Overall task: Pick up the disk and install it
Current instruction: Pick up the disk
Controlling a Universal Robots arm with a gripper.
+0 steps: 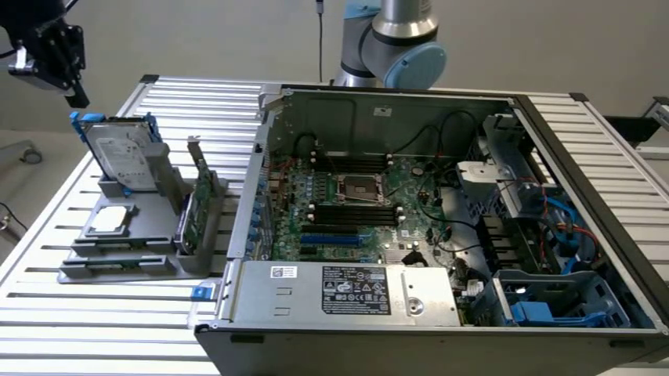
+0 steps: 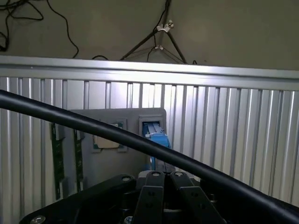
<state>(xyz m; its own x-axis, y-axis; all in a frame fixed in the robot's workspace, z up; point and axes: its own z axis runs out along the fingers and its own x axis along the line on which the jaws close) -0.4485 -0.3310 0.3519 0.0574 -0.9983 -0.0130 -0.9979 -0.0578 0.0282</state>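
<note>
The disk (image 1: 121, 153) is a silver-grey drive with a white label in a blue frame. It stands upright in a slot at the back of the grey holder (image 1: 125, 262), at the exterior view's left. My gripper (image 1: 75, 95) hangs above and slightly behind it, not touching it, with its fingers shut on nothing. In the wrist view the shut gripper (image 2: 166, 175) points down at the disk's blue top edge (image 2: 156, 134), which rises out of the holder (image 2: 126, 161).
The holder also carries a square silver chip (image 1: 110, 220) and an upright green card (image 1: 199, 207). An open computer case (image 1: 439, 219) with a blue drive bay (image 1: 549, 309) fills the exterior view's right. All stands on a slatted aluminium table (image 1: 199, 102). A black cable (image 2: 93, 128) crosses the wrist view.
</note>
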